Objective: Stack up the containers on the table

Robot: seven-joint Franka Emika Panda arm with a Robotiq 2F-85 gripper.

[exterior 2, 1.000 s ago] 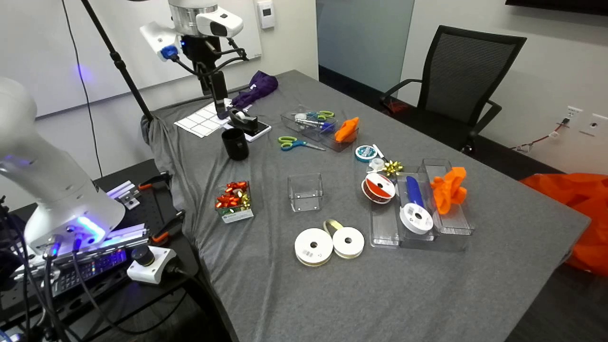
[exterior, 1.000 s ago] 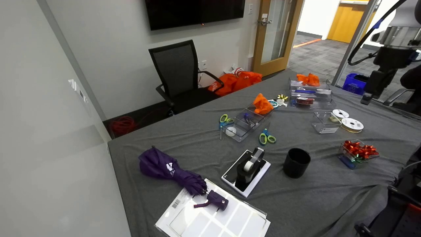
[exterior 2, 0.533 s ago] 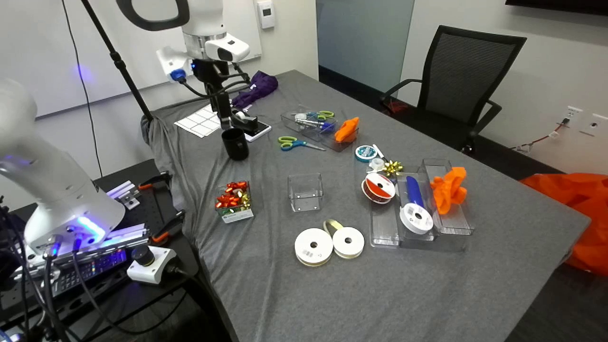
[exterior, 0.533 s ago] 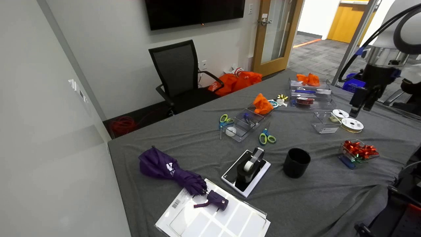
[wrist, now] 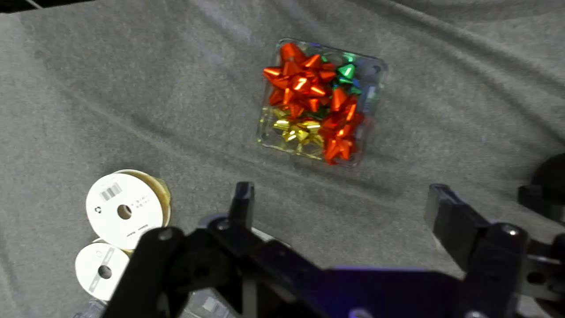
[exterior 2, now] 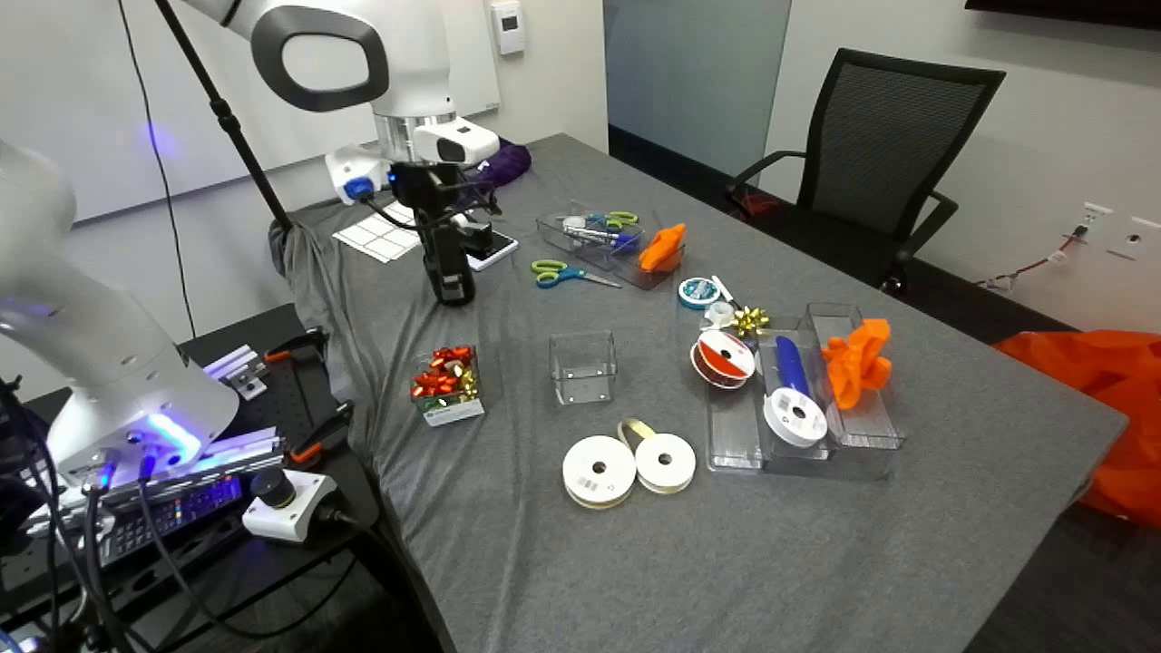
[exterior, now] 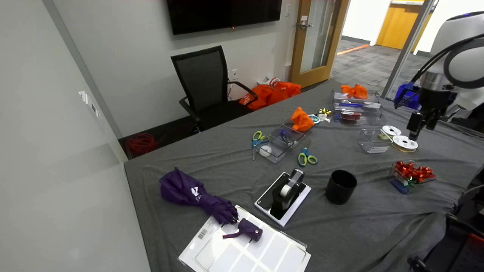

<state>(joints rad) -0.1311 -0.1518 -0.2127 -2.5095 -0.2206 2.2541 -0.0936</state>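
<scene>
1. The umbrella (exterior: 208,204) carries a white logo (exterior: 195,192), its letters too small for me to read.
2. A spool (wrist: 115,223) shows a barcode and a recycling mark, other print blurred; the sheet (exterior: 261,257) bears a barcode too.
3. White labels (exterior 2: 454,414) sit on the bow tub (wrist: 375,73) and the clear tub (exterior 2: 583,374).
4. The gripper (wrist: 340,192) is released, fingers spread wide above the table (exterior 2: 907,562).
5. The containers rest there: the bow tub apart from the fingertips, the clear tub near that spool, the trays (exterior 2: 735,444) farther off, loaded.
6. Bows (wrist: 300,84) crowd their tub; in an exterior view the gripper hides much of the cup (exterior: 341,189).
</scene>
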